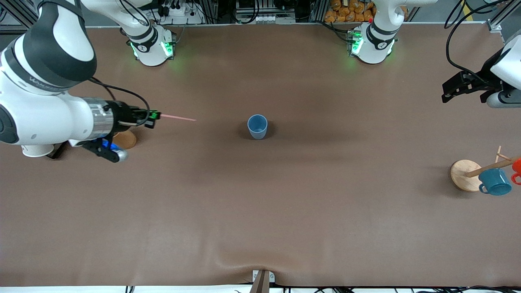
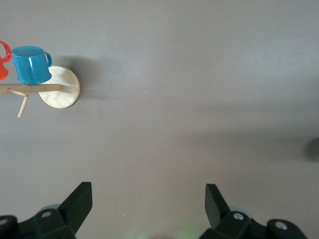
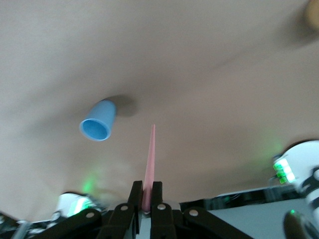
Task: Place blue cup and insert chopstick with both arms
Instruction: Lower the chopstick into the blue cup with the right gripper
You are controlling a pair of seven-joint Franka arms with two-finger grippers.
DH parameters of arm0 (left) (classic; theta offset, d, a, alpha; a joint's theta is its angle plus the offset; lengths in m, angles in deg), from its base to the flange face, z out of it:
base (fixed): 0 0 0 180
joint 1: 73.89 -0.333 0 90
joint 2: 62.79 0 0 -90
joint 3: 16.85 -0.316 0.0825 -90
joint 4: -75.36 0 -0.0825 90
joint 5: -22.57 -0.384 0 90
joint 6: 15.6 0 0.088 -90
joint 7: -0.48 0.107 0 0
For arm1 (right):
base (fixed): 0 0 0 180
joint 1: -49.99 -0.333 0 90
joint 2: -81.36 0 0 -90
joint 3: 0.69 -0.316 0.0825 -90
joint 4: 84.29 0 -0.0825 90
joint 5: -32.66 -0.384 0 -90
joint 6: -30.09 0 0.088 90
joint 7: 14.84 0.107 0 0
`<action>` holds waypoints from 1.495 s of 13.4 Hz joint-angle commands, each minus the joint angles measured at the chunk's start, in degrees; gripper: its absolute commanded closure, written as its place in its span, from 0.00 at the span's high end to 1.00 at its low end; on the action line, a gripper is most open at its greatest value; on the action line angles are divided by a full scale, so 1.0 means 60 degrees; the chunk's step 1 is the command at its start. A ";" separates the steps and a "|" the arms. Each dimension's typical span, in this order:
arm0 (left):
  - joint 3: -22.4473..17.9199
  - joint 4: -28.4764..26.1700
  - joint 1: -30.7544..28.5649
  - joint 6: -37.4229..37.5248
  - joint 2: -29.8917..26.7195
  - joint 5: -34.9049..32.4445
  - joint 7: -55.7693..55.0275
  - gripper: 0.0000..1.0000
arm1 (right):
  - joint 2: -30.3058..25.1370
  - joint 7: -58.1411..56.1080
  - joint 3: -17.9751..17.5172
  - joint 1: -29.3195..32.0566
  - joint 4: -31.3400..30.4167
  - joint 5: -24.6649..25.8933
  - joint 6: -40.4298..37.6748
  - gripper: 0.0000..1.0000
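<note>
While the blue cup (image 1: 257, 126) stands upright mid-worktop (image 1: 260, 211), the right tool (image 1: 156, 115) pinches the chopstick (image 1: 178, 118) by one end — a shallow approach could tip the light cup. The left tool (image 2: 148, 199) waits, spread wide and empty.

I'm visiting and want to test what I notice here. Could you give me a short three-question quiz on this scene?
1. True or false: the small light-blue plastic cup stands upright on the brown table.
2. Which end effector holds the thin pale pink chopstick? A) left B) right
3. Fill in: the dark teal metal mug hangs on a wooden ____.

Key: 1 true. 2 B: the right end effector is shut on it, over the table's right-arm end; the left end effector waits open. 3 rack.
</note>
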State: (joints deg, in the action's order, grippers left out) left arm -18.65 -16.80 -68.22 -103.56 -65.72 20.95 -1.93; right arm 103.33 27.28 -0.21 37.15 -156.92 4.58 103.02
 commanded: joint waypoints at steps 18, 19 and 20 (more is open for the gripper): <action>-0.0036 -0.0007 0.0020 0.0129 -0.0171 0.0139 -0.0053 1.00 | 0.0191 0.5709 0.0021 -0.3762 -0.1328 0.0885 0.3738 0.00; -0.0036 -0.0021 0.0020 0.0129 -0.0171 0.0139 -0.0053 1.00 | 0.0191 0.5738 0.0036 -0.3777 -0.1343 0.0901 0.3767 0.00; -0.0036 -0.0021 0.0020 0.0129 -0.0156 0.0139 -0.0053 1.00 | 0.0191 0.5912 0.0021 -0.3821 -0.1343 0.0945 0.3825 0.00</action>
State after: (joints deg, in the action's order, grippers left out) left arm -18.75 -16.78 -68.23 -103.35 -65.80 20.95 -1.93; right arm 104.70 61.05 -0.52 14.90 -164.75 9.22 125.23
